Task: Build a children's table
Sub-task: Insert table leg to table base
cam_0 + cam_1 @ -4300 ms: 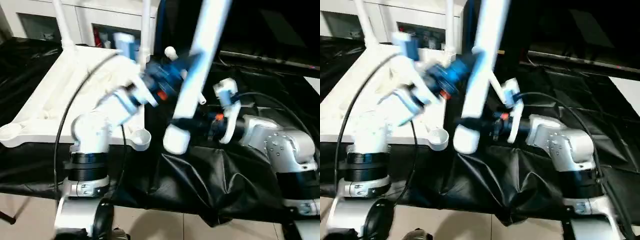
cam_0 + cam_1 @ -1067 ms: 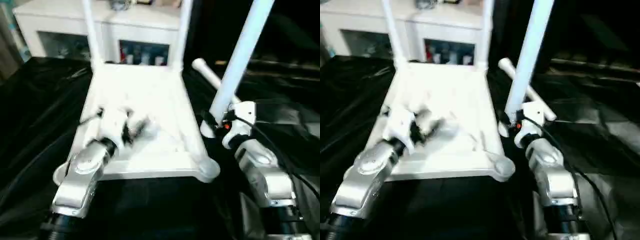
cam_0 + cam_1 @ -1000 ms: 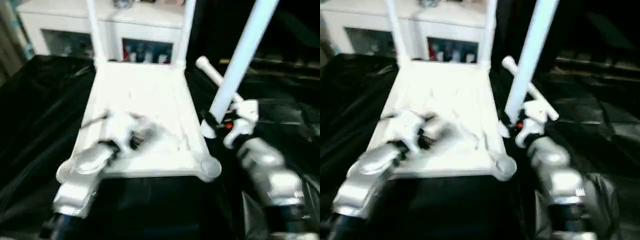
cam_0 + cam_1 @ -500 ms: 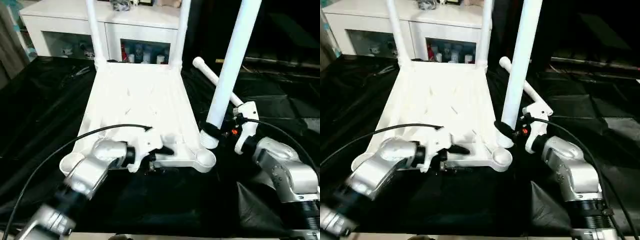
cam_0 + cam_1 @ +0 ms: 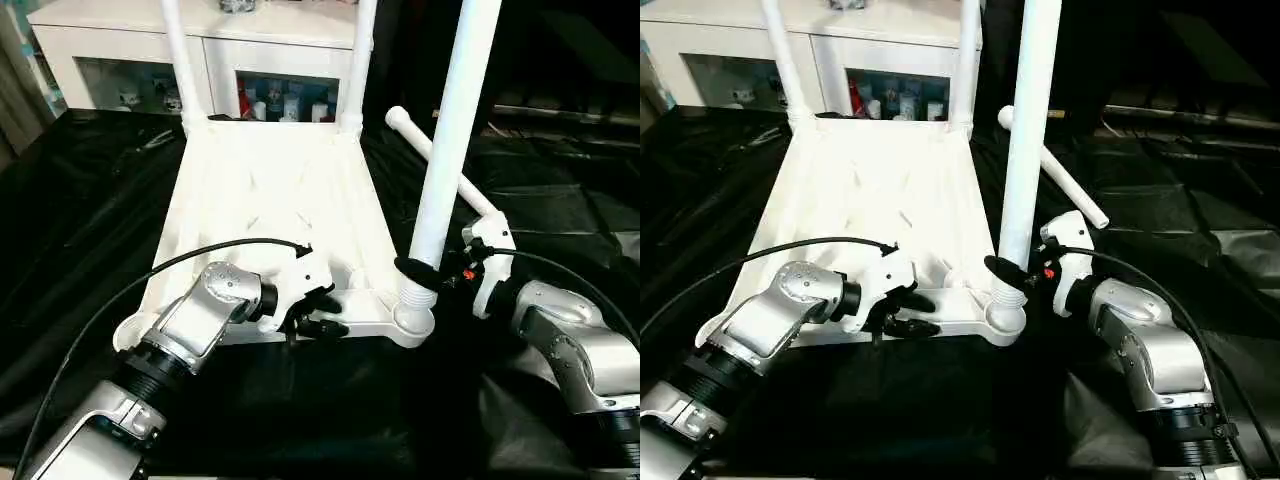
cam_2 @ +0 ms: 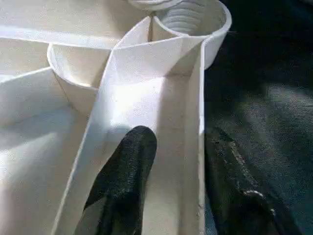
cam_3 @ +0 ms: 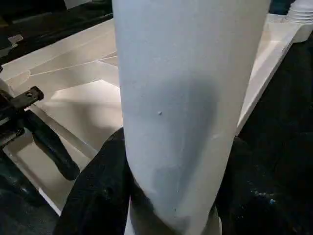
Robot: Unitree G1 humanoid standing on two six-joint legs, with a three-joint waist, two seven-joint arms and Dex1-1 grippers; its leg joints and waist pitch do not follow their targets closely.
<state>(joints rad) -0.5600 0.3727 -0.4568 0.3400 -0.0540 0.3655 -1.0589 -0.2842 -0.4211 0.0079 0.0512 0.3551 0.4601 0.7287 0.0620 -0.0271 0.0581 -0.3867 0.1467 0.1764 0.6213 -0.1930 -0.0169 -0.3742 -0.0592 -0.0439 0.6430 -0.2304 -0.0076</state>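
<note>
Worked over a black crinkled sheet [image 5: 70, 200] spread across the whole surface. Backed by a white cabinet [image 5: 130, 45] with glass fronts, small bottles and jars [image 5: 280, 100] on its shelf. Dark at the far right, glare on the sheet's folds.

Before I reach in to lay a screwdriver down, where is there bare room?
The black cloth left of the tabletop is open, as is the cloth on the robot's right beyond the loose leg. It is crowded at the near rim: the left gripper straddles it, and the right gripper holds a leg in the corner socket.
</note>
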